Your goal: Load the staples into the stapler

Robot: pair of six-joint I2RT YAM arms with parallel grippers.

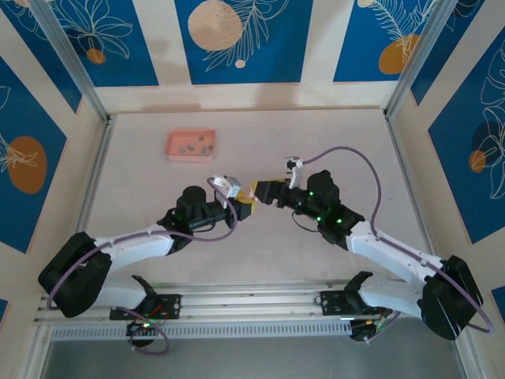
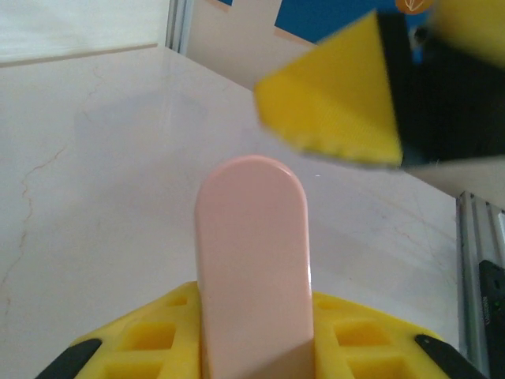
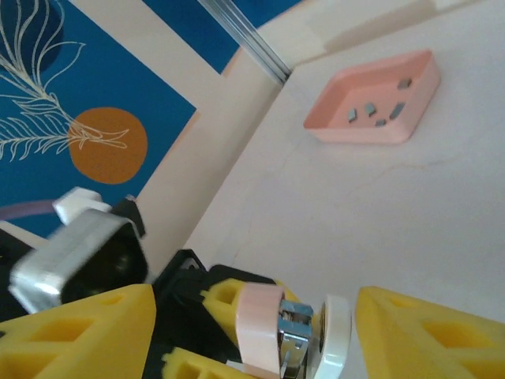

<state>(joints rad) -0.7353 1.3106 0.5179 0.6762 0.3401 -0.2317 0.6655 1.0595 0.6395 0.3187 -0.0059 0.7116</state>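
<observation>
Your left end effector (image 1: pixel 239 204) is clamped on the pink stapler (image 2: pixel 252 260). The right end effector (image 1: pixel 263 192) moves beside its tip, jaws apart. The staples (image 3: pixel 377 113) lie in the tray (image 3: pixel 363 136) at eleven o'clock. The worktop (image 1: pixel 339 134) is pale, with blue-patterned walls behind.

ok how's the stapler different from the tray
The stapler is clamped in the left gripper; the tray lies on the table. The stapler is narrow with a rounded end; the tray is a shallow rectangle holding the staples. Both are pink.
</observation>
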